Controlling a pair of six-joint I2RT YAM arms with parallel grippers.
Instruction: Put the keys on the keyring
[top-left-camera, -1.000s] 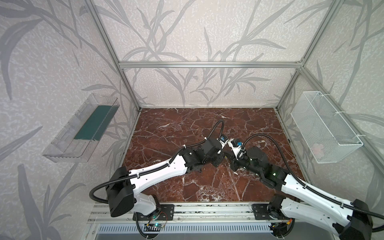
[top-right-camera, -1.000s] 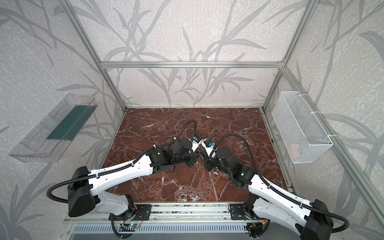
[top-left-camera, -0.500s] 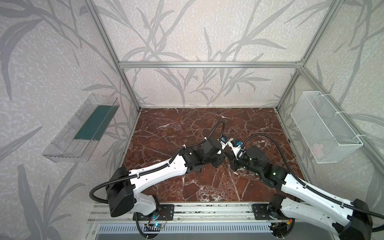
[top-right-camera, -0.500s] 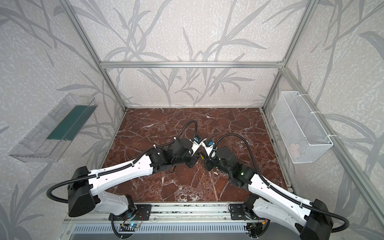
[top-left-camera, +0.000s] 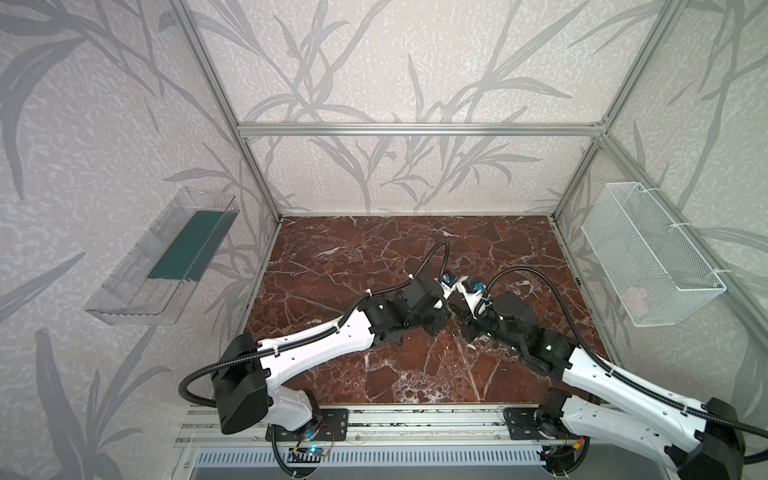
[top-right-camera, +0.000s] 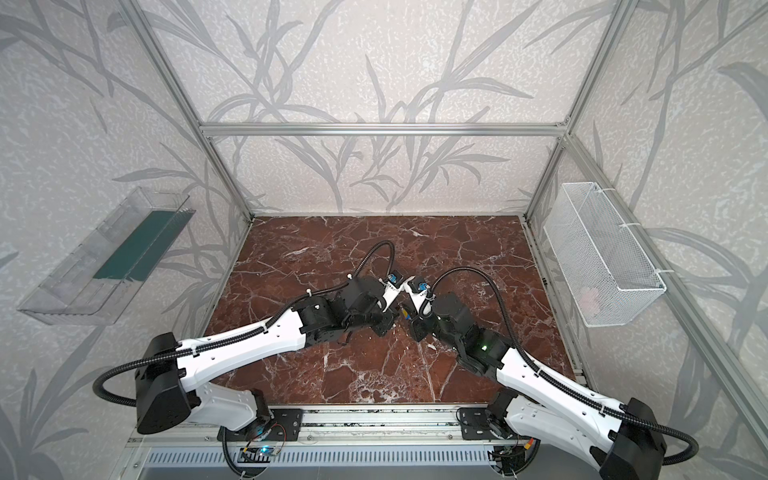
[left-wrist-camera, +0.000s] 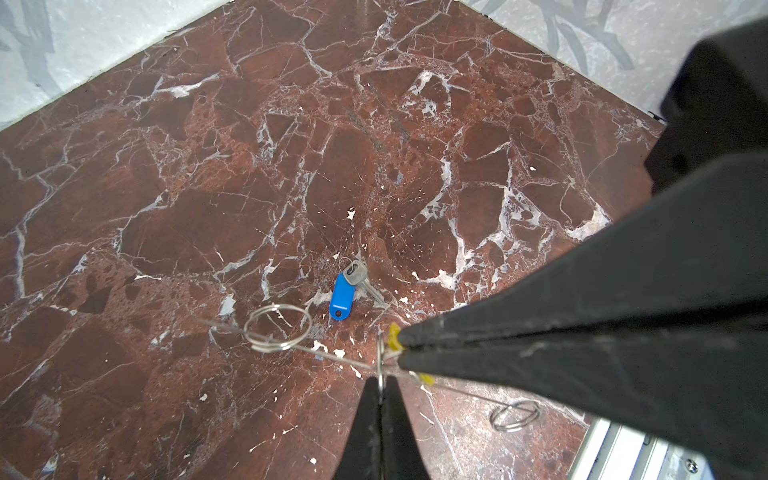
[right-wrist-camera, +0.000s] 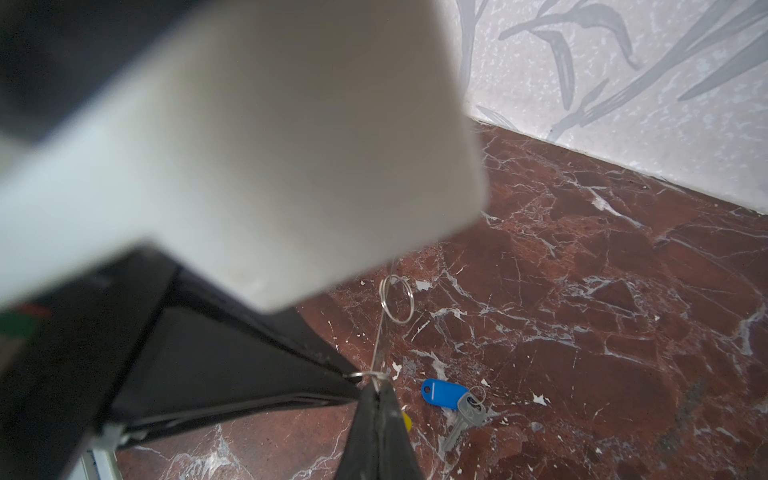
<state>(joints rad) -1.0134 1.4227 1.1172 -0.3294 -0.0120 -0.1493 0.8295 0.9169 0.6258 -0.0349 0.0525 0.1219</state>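
Observation:
The keyring (left-wrist-camera: 277, 328) shows here as a thin steel wire with a round loop at each end, held just above the marble; its other loop (left-wrist-camera: 515, 415) lies farther along. My left gripper (left-wrist-camera: 380, 384) is shut on a small metal ring at the wire. The right gripper (right-wrist-camera: 376, 388) is shut on the wire, tip to tip with the left one. Bits of the yellow key's tag (left-wrist-camera: 393, 334) peek out round the right fingers (left-wrist-camera: 540, 324); whether it is held I cannot tell. The blue key (left-wrist-camera: 341, 297) lies free on the marble (right-wrist-camera: 442, 392). Both wrists hide this spot in both top views.
A clear plastic tray (top-left-camera: 166, 266) hangs on the left wall and a white mesh basket (top-left-camera: 648, 253) on the right wall. Aluminium posts frame the red marble table (top-left-camera: 374, 257). Both arms reach in from the front rail (top-left-camera: 415, 419).

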